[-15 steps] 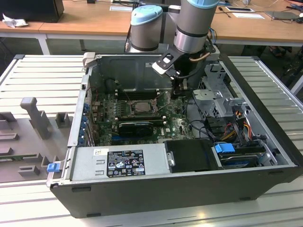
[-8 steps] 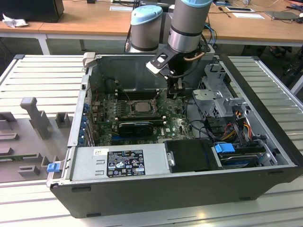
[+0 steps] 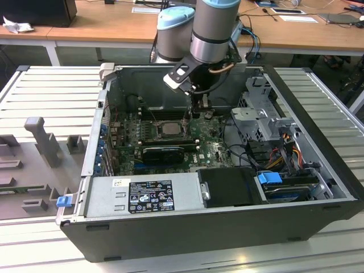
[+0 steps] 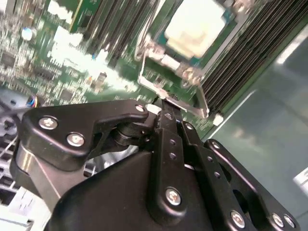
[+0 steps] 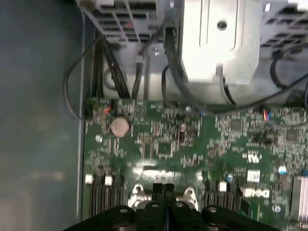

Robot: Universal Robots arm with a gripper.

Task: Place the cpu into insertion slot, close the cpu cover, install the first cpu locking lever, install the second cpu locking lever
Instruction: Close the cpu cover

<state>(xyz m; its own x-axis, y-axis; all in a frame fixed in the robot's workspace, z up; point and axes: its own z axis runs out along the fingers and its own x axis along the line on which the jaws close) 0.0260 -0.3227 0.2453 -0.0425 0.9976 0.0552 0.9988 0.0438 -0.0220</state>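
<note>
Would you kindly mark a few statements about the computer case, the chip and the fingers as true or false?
1. The chip lies in its socket. True.
2. The fingers are spread wide apart. False: they are pressed together.
3. The case is closed up. False: its side is open and the arm reaches inside.
4. The gripper hangs low over the green board, right beside the socket. True.
</note>
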